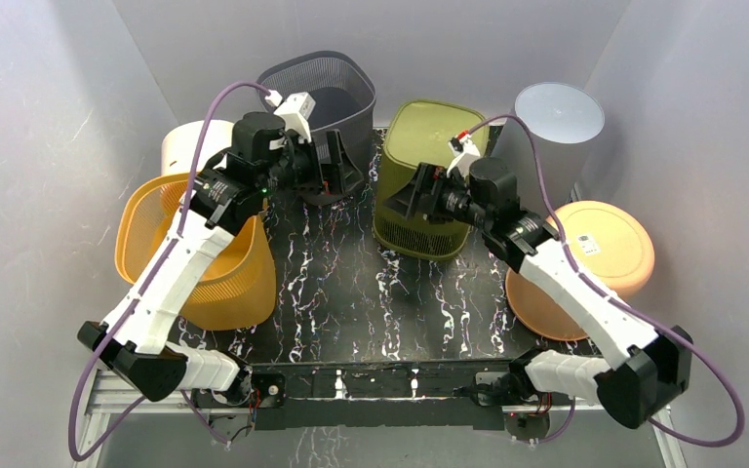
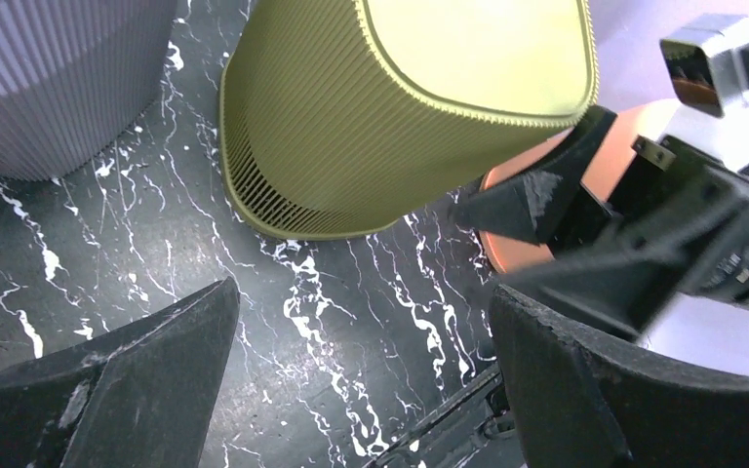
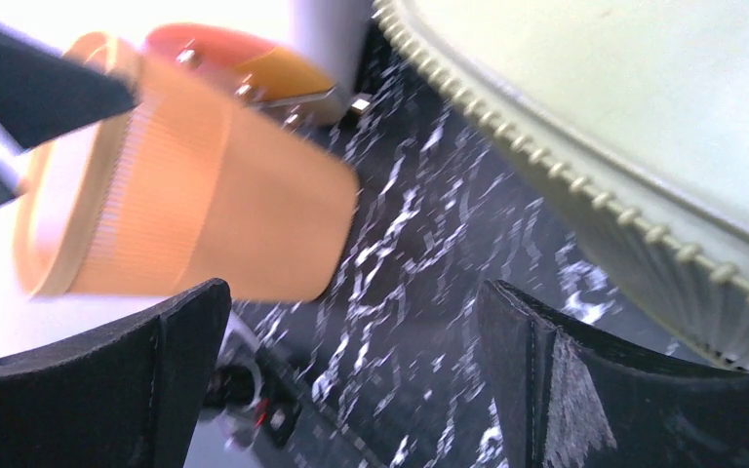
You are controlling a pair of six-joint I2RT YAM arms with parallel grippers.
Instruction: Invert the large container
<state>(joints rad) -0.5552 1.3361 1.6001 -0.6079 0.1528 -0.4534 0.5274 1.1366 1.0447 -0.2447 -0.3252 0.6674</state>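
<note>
An olive ribbed container (image 1: 432,175) stands mouth down at the middle back, its flat base up; it also shows in the left wrist view (image 2: 400,107) and the right wrist view (image 3: 644,146). A large yellow-orange basket (image 1: 195,258) stands mouth up at the left, blurred in the right wrist view (image 3: 185,205). My left gripper (image 1: 336,168) is open and empty in front of a grey mesh basket (image 1: 317,93), above the dark table (image 2: 366,380). My right gripper (image 1: 413,195) is open and empty by the olive container's left side (image 3: 351,370).
The grey mesh basket stands mouth up at the back (image 2: 59,78). A white container (image 1: 190,146) stands at the back left. A pale grey container (image 1: 559,112) and a peach one (image 1: 585,258) stand base up at the right. The two grippers face each other closely.
</note>
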